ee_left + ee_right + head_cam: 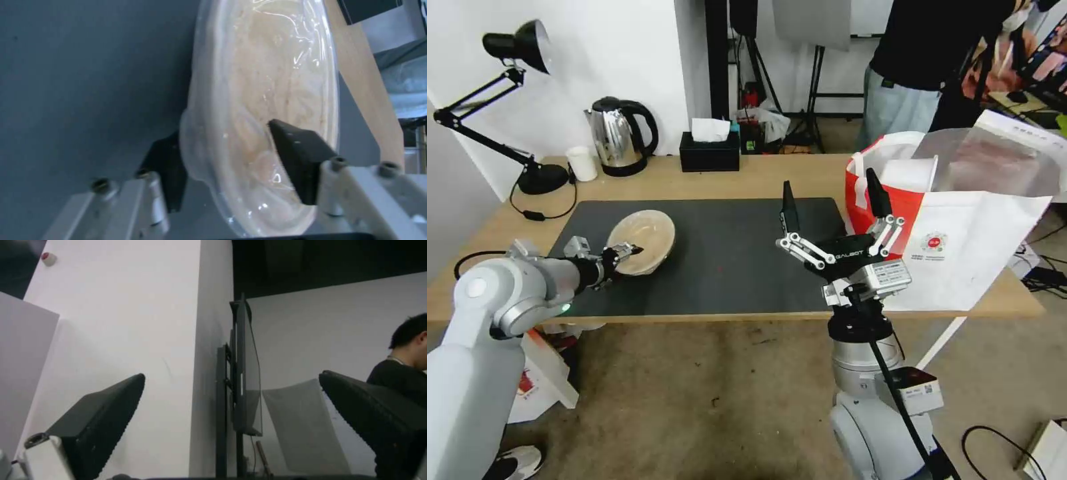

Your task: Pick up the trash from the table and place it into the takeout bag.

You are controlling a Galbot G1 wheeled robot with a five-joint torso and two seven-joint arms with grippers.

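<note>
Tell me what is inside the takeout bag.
Inside the takeout bag, silver foil lining and a white container near the rim are visible. The bag's walls hide whatever lies deeper. The beige bowl sits outside on the mat, its rim between the left gripper's closing fingers.

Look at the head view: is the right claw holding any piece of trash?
No. The right claw points upward with its fingers spread and nothing between them, beside the takeout bag.
</note>
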